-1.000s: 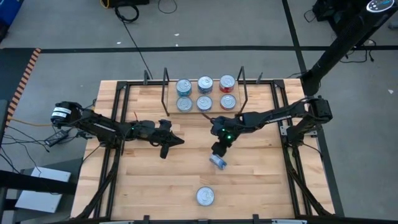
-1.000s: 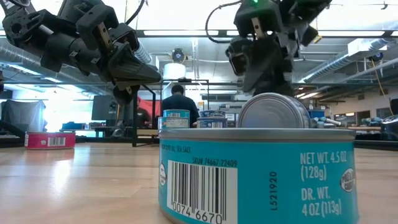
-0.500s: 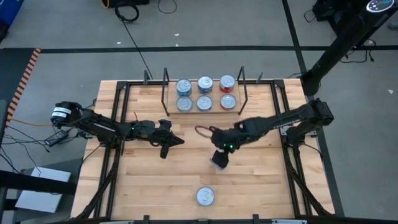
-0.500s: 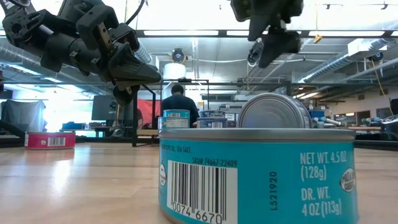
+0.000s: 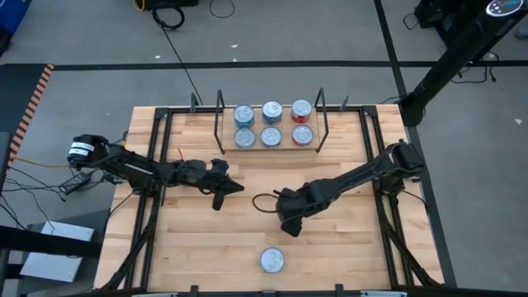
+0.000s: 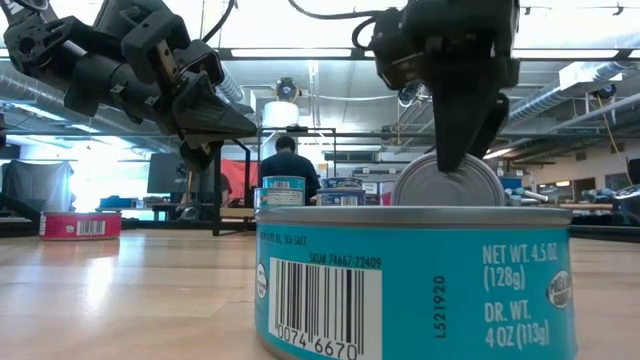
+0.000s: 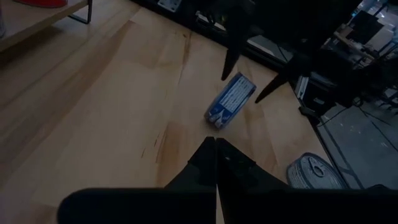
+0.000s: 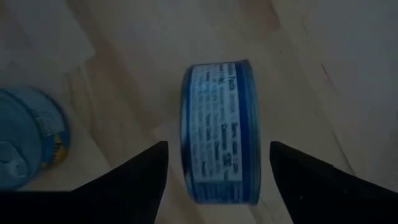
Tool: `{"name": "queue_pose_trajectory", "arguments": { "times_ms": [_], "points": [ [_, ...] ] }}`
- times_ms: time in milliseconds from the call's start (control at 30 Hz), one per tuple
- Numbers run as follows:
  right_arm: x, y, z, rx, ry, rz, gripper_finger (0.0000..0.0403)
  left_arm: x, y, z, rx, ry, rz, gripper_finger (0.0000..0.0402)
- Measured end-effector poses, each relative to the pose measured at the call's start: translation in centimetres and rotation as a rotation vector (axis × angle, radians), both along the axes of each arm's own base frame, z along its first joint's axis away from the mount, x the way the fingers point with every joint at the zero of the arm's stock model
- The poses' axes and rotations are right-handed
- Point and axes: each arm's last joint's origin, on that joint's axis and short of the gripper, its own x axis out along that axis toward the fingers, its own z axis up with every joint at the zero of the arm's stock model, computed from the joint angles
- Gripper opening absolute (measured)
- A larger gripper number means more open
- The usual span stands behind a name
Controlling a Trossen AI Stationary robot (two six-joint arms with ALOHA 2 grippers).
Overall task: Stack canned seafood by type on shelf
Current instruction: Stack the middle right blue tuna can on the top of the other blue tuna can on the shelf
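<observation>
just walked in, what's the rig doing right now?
Sorting seafood tins onto the shelf, which already holds six tins. The right gripper is open, poised over a blue-labelled tin standing on its edge mid-table, fingers on either side and not closed on it. The left gripper is shut and empty, waiting above the table's left half. Another blue tin lies flat near the front edge.

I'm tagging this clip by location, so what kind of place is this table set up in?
Probably a robotics lab in an open industrial workspace: bare ceiling ducts and strip lights, a person at desks behind, and a wooden table with two robot arms sorting tins.
</observation>
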Motion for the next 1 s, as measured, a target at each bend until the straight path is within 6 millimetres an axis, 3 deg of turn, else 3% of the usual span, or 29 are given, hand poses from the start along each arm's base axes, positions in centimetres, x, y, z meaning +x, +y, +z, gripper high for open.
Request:
{"name": "queue_pose_trajectory", "arguments": {
  "times_ms": [200, 400, 533, 667, 833, 1000],
  "points": [
    [0.0, -0.1, -0.2, -0.037, 0.009, 0.03, 0.0255, 0.0, 0.0, 0.0, -0.001, 0.0, 0.0, 0.0001],
    [0.0, -0.3, 0.2, -0.043, -0.001, 0.11, 0.0143, 0.0, 0.0, 0.0, -0.001, 0.003, -0.001, 0.0001],
    [-0.1, -0.7, 0.6, -0.036, -0.011, 0.156, 0.0146, 0.0, 0.0, 0.0, -0.001, 0.003, 0.0, 0.0001],
    [-0.1, -1.8, 2.8, -0.064, -0.08, 0.203, 0.0146, 0.0, 0.0, 0.0, -0.001, 0.004, -0.001, 0.0001],
    [0.4, -4.2, 6.0, -0.31, -0.175, 0.326, 0.0146, 0.0, 0.0, -0.1, 0.002, 0.006, -0.001, 0.0001],
    [1.7, -7.7, 7.0, -0.705, -0.141, 0.513, 0.0146, 0.0, 0.0, -0.1, 0.008, 0.007, -0.003, 0.0001]
  ]
}}
